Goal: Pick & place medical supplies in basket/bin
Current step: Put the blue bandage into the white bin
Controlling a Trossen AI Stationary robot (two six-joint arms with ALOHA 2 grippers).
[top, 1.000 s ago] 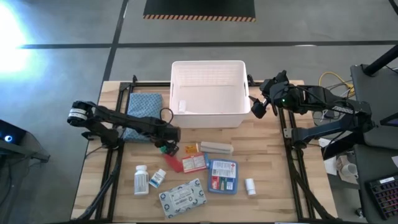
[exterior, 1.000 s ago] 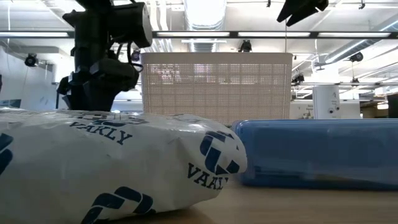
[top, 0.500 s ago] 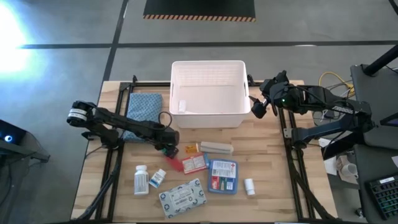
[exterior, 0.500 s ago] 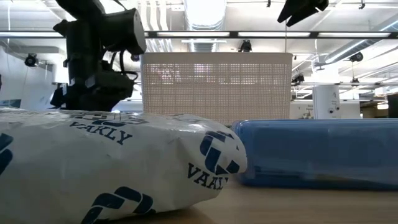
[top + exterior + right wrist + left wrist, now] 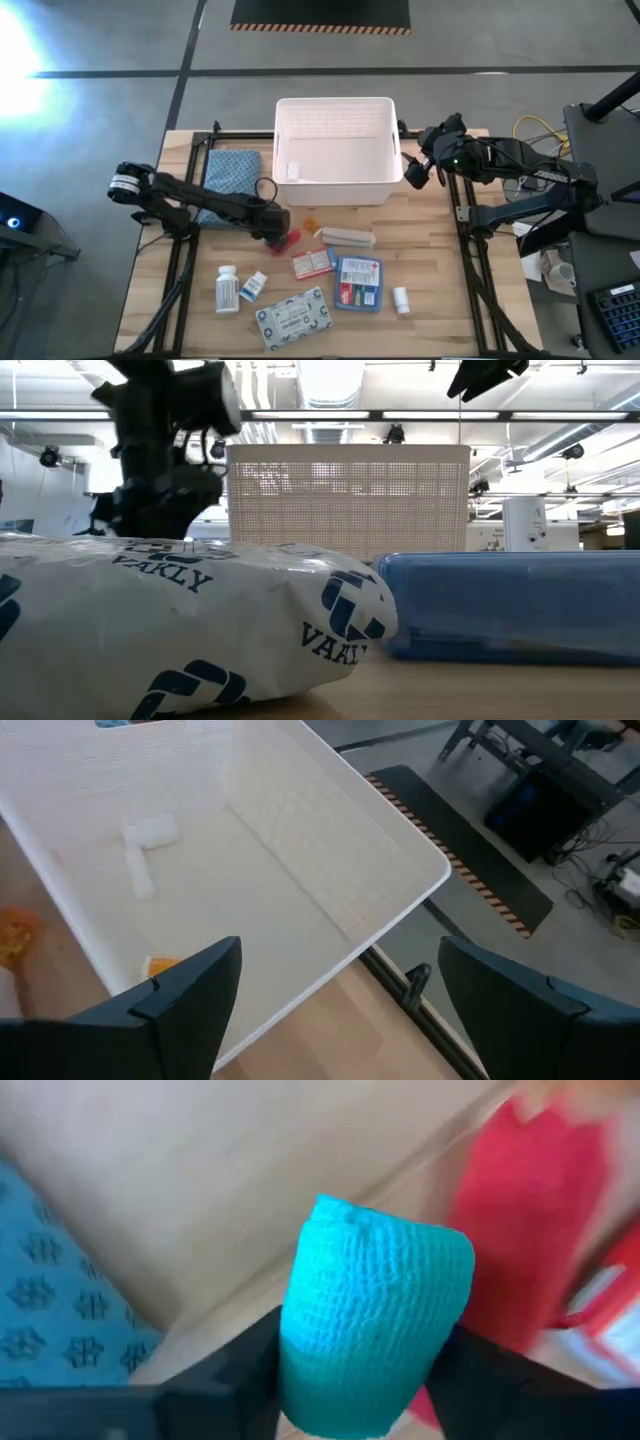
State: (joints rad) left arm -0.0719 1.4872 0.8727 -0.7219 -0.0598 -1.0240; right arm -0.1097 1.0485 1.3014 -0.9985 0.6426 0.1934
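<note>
Left gripper (image 5: 276, 232) low over the table (image 5: 440, 300), just in front of the white bin (image 5: 338, 150), clamped on a teal roll (image 5: 375, 1325) of woven wrap. In the left wrist view, roll seen pressed between the two dark fingers (image 5: 225, 1375), standing up past them. Red tube (image 5: 291, 238) just beside this gripper, at its tip, on the wood. Blue-grey cloth (image 5: 233, 167) behind the left arm, beside the bin's left wall.

Further out, on the table in front of the bin: small orange piece (image 5: 310, 221), beige bar (image 5: 347, 236), red-white packet (image 5: 312, 263), blue-red packet (image 5: 358, 283). Nearer the front edge: white pill bottle (image 5: 227, 288), small blue-white box (image 5: 254, 285), grey-white patterned pack (image 5: 292, 318), and a second small white bottle (image 5: 401, 299) lying well apart to the right.

Right gripper (image 5: 413, 171) up in the air beside the bin's right rim, fingers (image 5: 180, 995) spread apart, nothing between them. In the right wrist view, bin interior visible past them, with a small white item (image 5: 150, 832) on its floor and an orange bit (image 5: 160, 965) near the closer wall.

In the low view, patterned pack and blue packet large in the foreground, bin's slotted wall behind them.
</note>
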